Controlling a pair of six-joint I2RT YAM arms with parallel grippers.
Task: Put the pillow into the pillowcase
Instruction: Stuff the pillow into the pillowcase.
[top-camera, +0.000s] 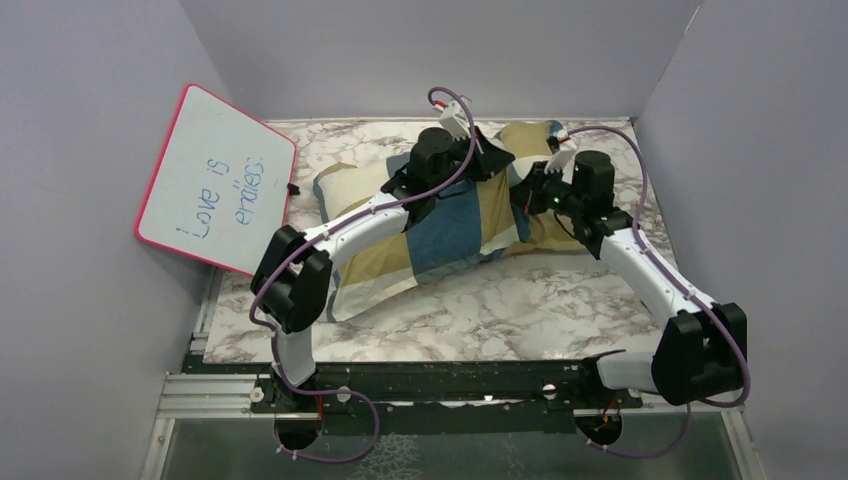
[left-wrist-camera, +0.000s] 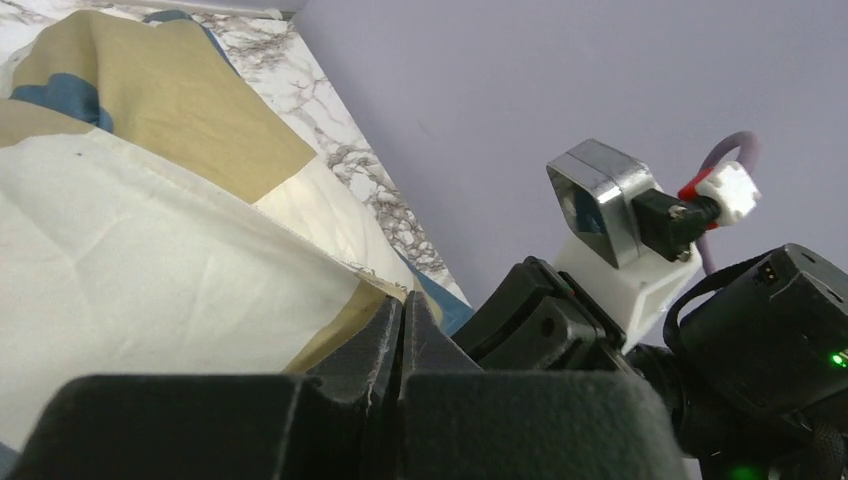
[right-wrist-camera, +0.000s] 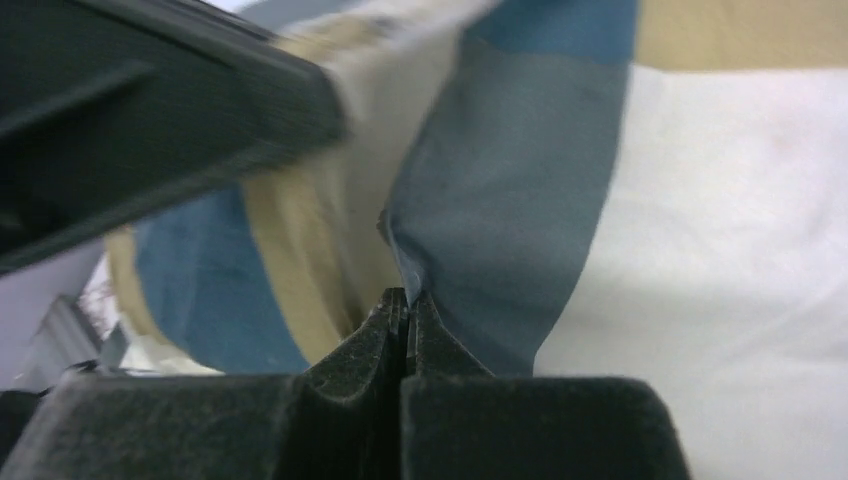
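The blue, tan and cream checked pillowcase (top-camera: 450, 232) lies bulky and slanted across the marble table, from near left to far right. No plain white pillow shows apart from it; pale cloth in the wrist views may be pillow or a cream block. My left gripper (top-camera: 497, 160) reaches over the case's far part. In the left wrist view it (left-wrist-camera: 403, 300) is shut, with a frayed edge of the pillowcase (left-wrist-camera: 170, 100) at its tips. My right gripper (top-camera: 527, 190) sits close beside it. Up close it (right-wrist-camera: 407, 295) is shut on a blue fold of the pillowcase (right-wrist-camera: 520, 150).
A pink-rimmed whiteboard (top-camera: 215, 180) with writing leans against the left wall. Grey walls close in the back and both sides. The right arm's wrist camera (left-wrist-camera: 600, 205) is close to my left gripper. The left arm's dark body (right-wrist-camera: 150, 100) fills the right wrist view's upper left.
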